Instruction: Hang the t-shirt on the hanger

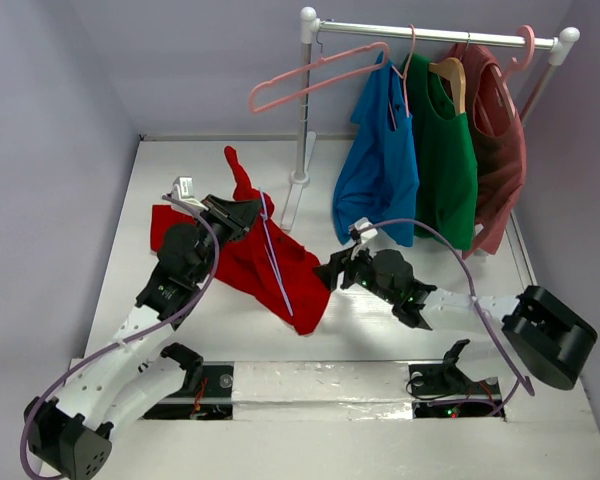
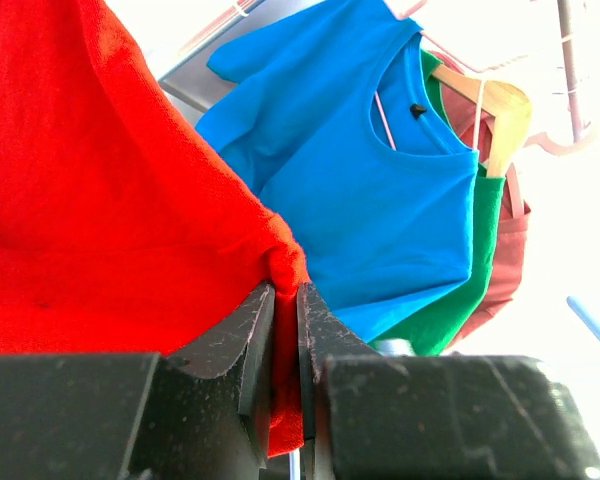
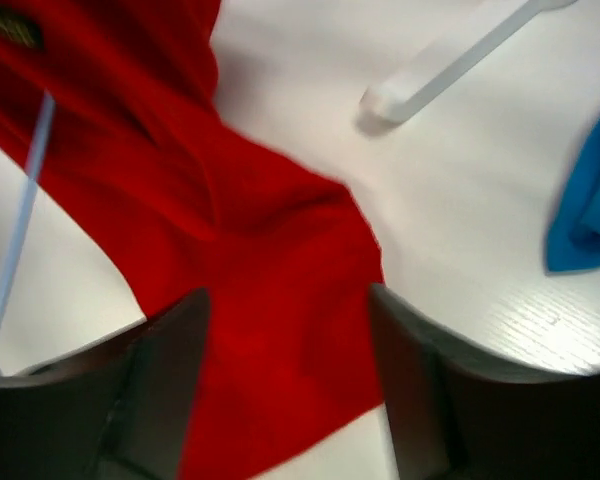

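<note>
The t-shirt (image 1: 238, 268) hangs bunched over the counter (image 1: 250, 338), its upper fold clamped in the shut left gripper (image 1: 242, 212), and drapes down and rightward to a low corner. The right gripper (image 1: 330, 272) sits at that corner, jaws apart, red cloth between them but unpinched. The hanger (image 1: 278, 270) crosses the fabric, its long axis running from the left gripper toward that corner, so the right arm is nearer its lower end.

No legible writing; neck tag (image 2: 417, 108) on the blue shirt (image 2: 360, 220) seems too small.
</note>
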You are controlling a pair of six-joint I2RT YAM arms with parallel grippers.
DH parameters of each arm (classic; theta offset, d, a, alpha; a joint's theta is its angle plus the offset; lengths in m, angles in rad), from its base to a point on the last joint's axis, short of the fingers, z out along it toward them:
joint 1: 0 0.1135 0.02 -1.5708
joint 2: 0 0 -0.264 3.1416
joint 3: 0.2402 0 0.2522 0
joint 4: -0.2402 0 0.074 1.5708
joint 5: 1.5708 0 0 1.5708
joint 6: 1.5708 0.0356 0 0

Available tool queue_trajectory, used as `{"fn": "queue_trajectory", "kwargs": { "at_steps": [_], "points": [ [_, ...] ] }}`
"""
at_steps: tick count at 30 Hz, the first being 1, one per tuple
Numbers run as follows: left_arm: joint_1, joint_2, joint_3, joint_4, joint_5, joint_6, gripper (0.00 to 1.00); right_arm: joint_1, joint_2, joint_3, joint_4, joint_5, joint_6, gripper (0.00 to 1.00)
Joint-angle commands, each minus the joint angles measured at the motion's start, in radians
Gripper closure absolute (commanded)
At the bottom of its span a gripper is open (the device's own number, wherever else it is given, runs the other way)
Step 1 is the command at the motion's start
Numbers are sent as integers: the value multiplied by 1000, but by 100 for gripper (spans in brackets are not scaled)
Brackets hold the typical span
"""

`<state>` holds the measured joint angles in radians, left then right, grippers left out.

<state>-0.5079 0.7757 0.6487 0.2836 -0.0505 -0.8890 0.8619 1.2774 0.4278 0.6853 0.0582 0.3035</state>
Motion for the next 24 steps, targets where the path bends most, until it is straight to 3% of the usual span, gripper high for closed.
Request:
{"fn": "queue_trajectory", "kwargs": {
  "at_steps": [1, 4, 12, 24],
  "points": [
    [5, -29, 66, 37, 34, 4, 100, -69, 48, 54, 25, -207, -35, 26],
    [5, -39, 65, 29, 44, 2, 100, -90, 144, 92, 29, -267, -58, 21],
    [5, -53, 54, 14, 113, -8, 100, -100, 338, 195, 140, -222, -75, 17],
    [5, -81, 112, -87, 133, 15, 100, -29, 320, 259, 102, -227, -204, 13]
  ]
}}
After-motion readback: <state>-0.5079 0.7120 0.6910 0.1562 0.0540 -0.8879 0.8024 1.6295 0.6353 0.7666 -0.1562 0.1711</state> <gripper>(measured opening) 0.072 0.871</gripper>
